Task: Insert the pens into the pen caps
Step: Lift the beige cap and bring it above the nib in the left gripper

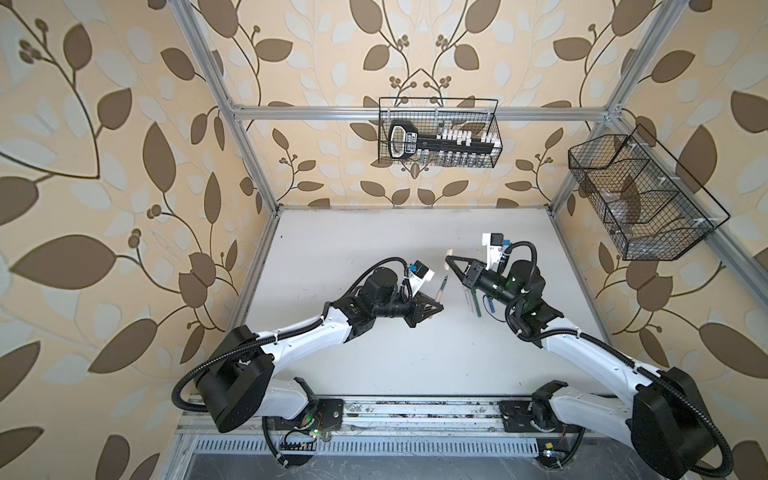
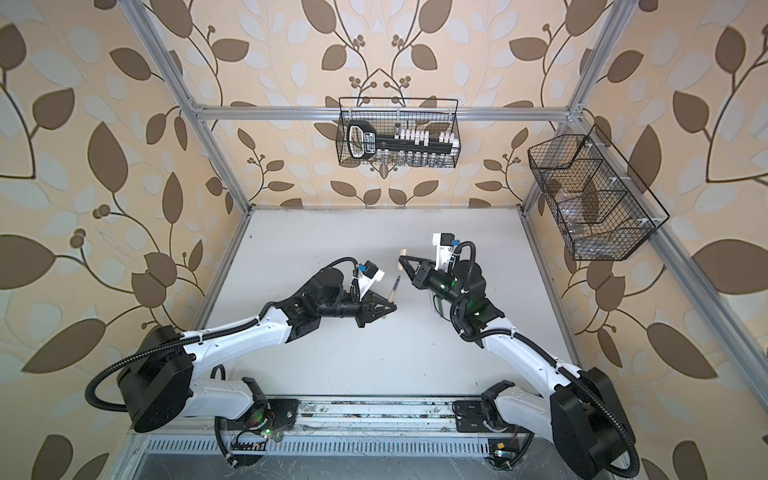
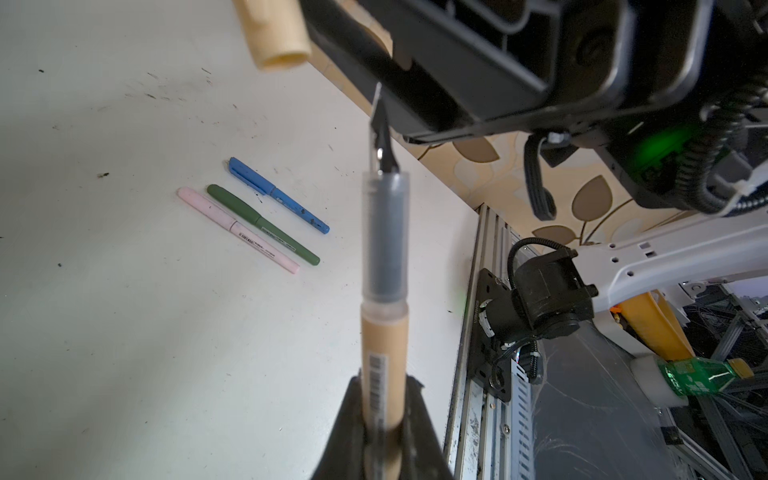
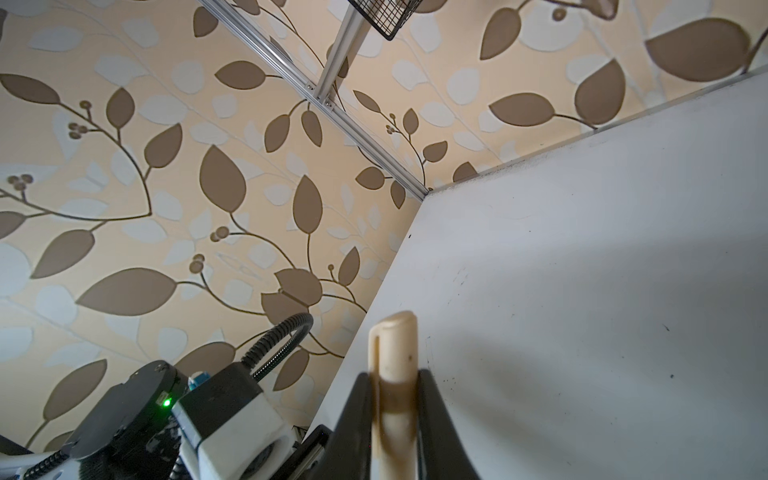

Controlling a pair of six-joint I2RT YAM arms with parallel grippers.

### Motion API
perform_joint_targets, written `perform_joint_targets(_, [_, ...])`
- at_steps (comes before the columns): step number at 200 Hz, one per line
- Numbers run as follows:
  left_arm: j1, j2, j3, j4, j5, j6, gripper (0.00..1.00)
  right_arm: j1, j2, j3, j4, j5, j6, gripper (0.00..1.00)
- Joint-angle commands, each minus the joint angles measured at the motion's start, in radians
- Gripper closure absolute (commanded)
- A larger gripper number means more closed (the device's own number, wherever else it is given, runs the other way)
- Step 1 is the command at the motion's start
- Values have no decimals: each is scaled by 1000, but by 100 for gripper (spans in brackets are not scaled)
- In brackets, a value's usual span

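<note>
Rail-edged tabletop (image 1: 374,353), pens (image 3: 262,224) right of centre

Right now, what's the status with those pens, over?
Left gripper shut on tan pen, tip bare. Right gripper shut on tan cap, apart from pen. Pink pen, green pen, blue pen capped on table. Nothing seen in the way.

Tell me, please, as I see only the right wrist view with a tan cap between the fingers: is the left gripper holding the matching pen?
Observer: Yes, the left gripper is shut on the tan pen, its tip uncapped.
Operator: Is the tip inside the cap?
Observer: No; in a top view it stands apart from the tan cap in the right gripper.
Operator: Where are the other pens?
Observer: The pink pen, green pen and blue pen lie capped, side by side on the table.
</note>
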Motion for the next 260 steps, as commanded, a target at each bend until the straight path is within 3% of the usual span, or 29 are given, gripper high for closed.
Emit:
perform_joint_targets(1, [-3, -34, -9, 70, 39, -19, 100, 7, -15, -20, 63, 38, -10, 82])
perform_joint_targets(164, [-3, -30, -2, 65, 46, -19, 100, 37, -92, -63, 75, 87, -5, 83])
perform_joint_targets(260, [-3, -22, 4, 59, 50, -17, 100, 47, -95, -105, 170, 53, 17, 83])
